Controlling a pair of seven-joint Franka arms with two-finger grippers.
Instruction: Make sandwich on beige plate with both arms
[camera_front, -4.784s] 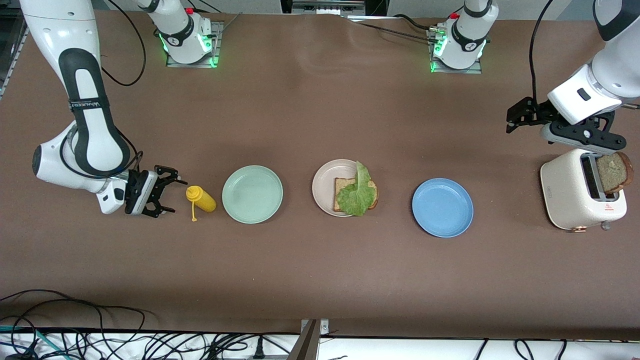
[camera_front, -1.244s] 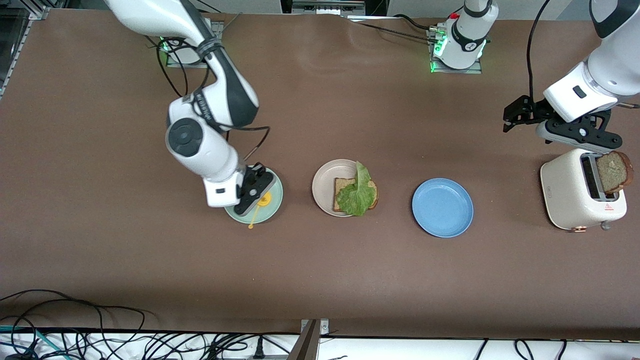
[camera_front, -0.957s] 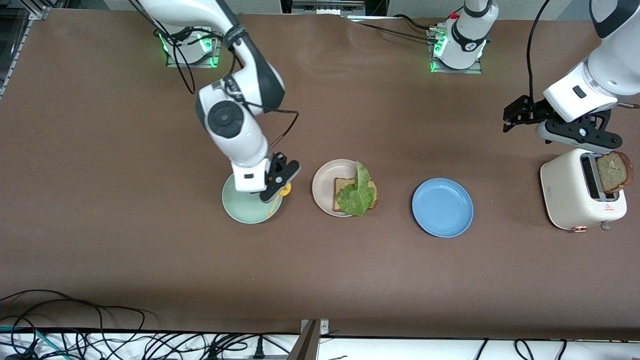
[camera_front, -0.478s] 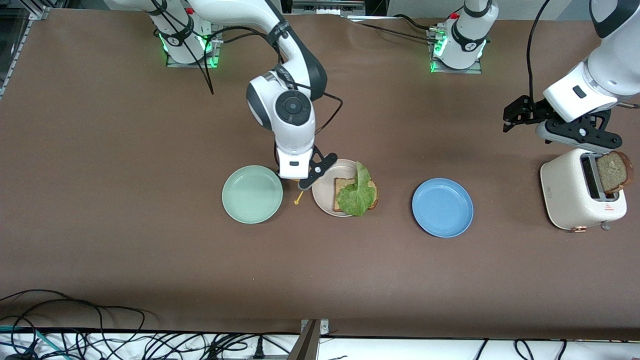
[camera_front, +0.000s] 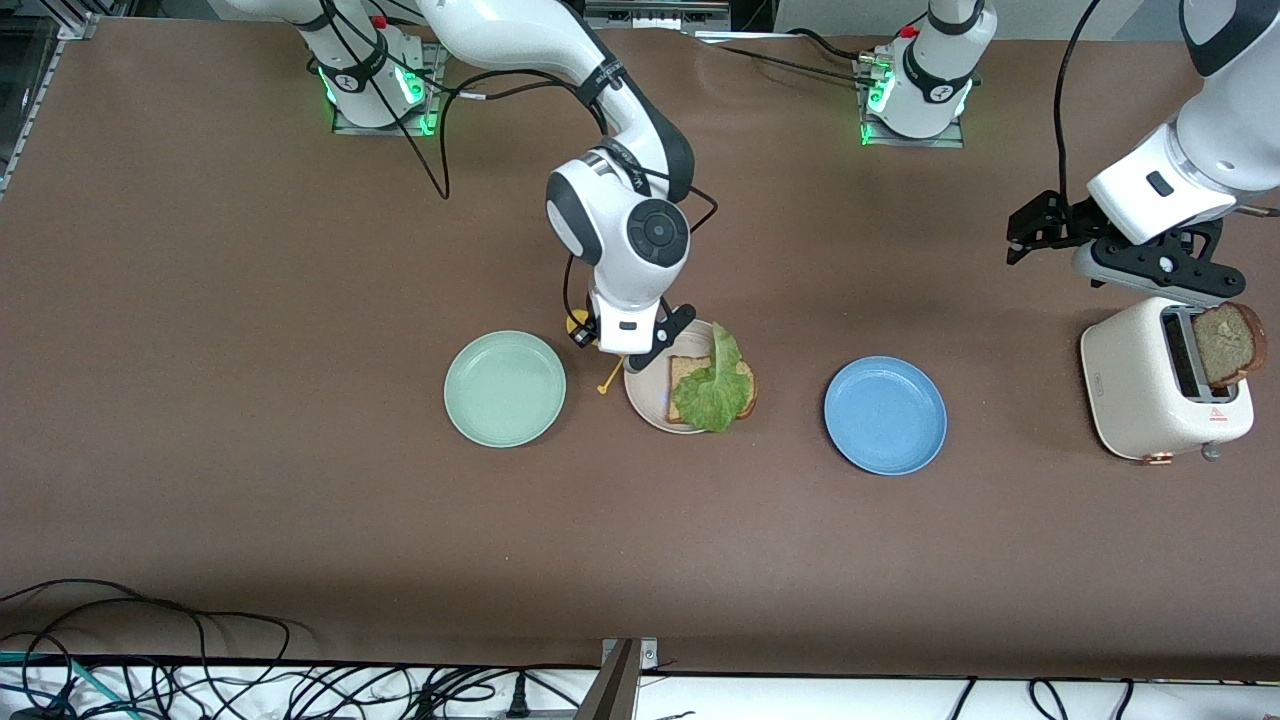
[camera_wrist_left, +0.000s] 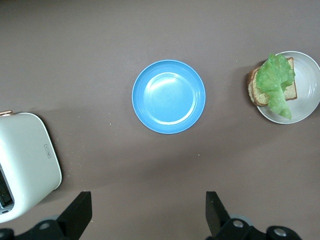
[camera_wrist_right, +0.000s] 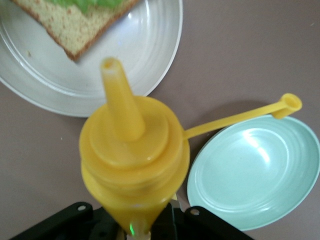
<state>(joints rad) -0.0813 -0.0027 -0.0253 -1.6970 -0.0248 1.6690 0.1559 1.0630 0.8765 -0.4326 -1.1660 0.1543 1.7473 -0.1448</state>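
The beige plate (camera_front: 643, 388) holds one bread slice (camera_front: 686, 372) with a green lettuce leaf (camera_front: 712, 388) on top. It also shows in the right wrist view (camera_wrist_right: 125, 70) and the left wrist view (camera_wrist_left: 306, 97). My right gripper (camera_front: 640, 348) is shut on the yellow squeeze bottle (camera_wrist_right: 134, 160) and holds it over the plate's edge, nozzle pointing at the bread (camera_wrist_right: 75, 32). The bottle's cap (camera_front: 609, 379) dangles on its tether. A second bread slice (camera_front: 1228, 345) stands in the toaster (camera_front: 1140, 385). My left gripper (camera_front: 1035, 228) waits open and empty over the table beside the toaster.
A mint-green plate (camera_front: 505, 388) lies beside the beige plate toward the right arm's end. A blue plate (camera_front: 885, 415) lies toward the left arm's end and shows in the left wrist view (camera_wrist_left: 168, 96). Cables run along the table edge nearest the front camera.
My right arm has picked up the yellow bottle from beside the mint-green plate and carried it past that plate to the beige plate's edge. The left arm has barely moved.
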